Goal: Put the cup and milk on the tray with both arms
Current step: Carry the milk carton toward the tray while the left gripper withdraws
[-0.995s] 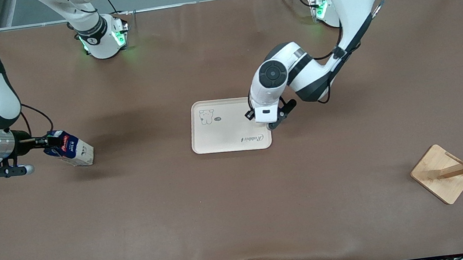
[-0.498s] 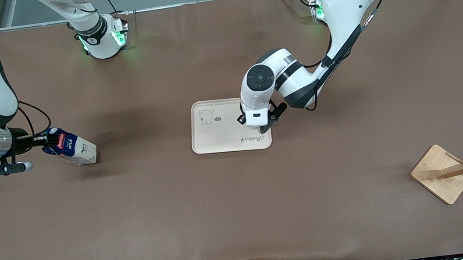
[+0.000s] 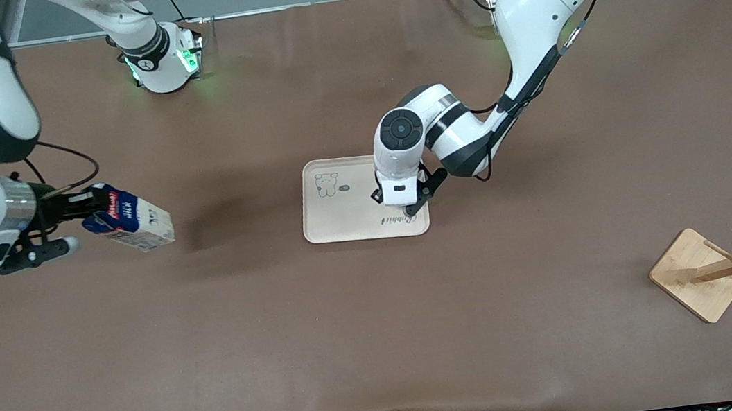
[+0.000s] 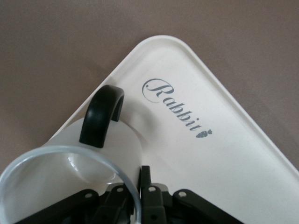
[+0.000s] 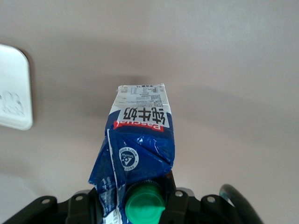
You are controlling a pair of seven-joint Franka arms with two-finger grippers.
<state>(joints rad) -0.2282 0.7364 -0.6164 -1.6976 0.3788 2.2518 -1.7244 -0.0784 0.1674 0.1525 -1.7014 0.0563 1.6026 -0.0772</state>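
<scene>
Left claw (image 4: pixel 135 198) clamped on cup (image 4: pixel 70 172) rim over tray (image 4: pixel 243 154) corner; risks tipping off edge. Right claw (image 5: pixel 133 198) clamped on tilted milk carton (image 3: pixel 129 225), over counter (image 3: pixel 382 336) toward right arm's end from tray; may slip.

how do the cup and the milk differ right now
The cup is white and round with a black handle; the milk is a blue carton with a green cap. The cup is over the tray; the milk is over bare table. Each is held by a claw: left, right.

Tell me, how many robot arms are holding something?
2. The right gripper carries the milk in the air over the table, toward the right arm's end. The left gripper holds the cup over the tray.
</scene>
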